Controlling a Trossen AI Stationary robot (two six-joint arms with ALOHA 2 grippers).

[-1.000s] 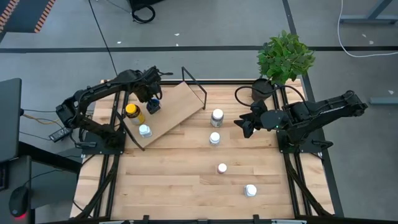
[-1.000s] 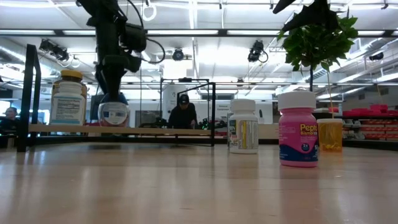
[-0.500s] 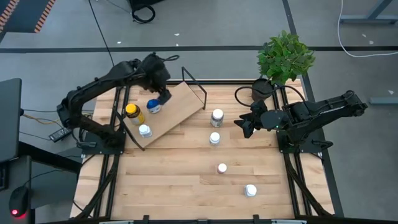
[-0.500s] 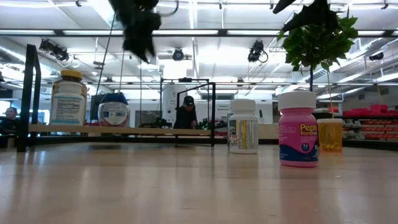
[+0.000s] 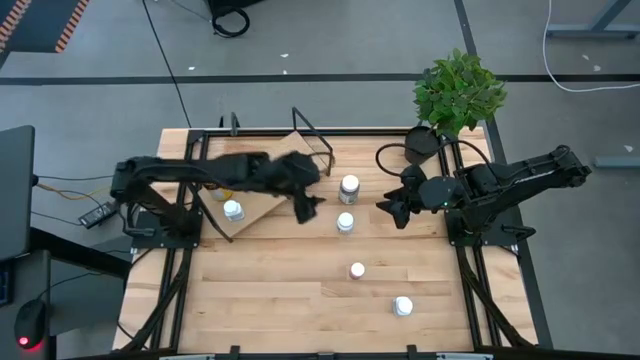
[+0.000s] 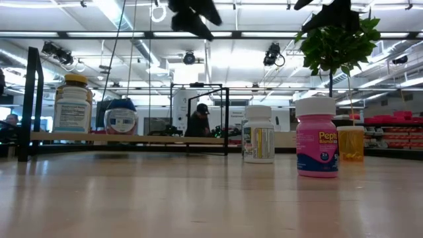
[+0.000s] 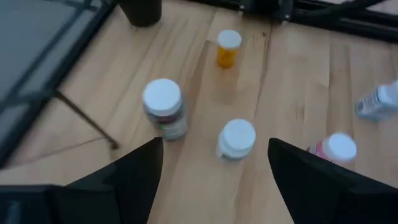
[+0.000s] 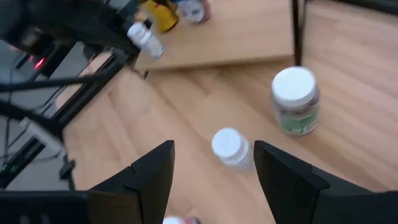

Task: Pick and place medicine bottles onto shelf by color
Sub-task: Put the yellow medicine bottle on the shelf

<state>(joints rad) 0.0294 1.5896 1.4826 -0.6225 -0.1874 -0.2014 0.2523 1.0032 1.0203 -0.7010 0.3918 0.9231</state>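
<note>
High view: shelf [image 5: 262, 205] lay tilted at table's far left. Left arm stretched across shelf, left gripper [image 5: 306, 207] just off its right edge, empty, fingers spread wide. Right gripper [image 5: 389, 212] waited right of shelf, empty, fingers wide. On shelf: amber bottle [image 6: 73, 104], blue bottle [image 6: 121, 115], white-capped bottle [image 5: 233, 210]. Right of shelf on table: green-label bottle [image 5: 349, 187], small white bottle [image 5: 345, 222], pink bottle [image 6: 316, 145], orange bottle [image 7: 228, 48].

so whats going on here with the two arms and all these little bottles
A robot is sorting medicine bottles onto the shelf. Three already stand there: a yellow-capped amber bottle, a blue bottle and a small white-capped one. The left gripper, open and empty, reaches over the table toward the loose bottles, near the closest white-capped bottle. The right gripper waits open nearby.
</note>
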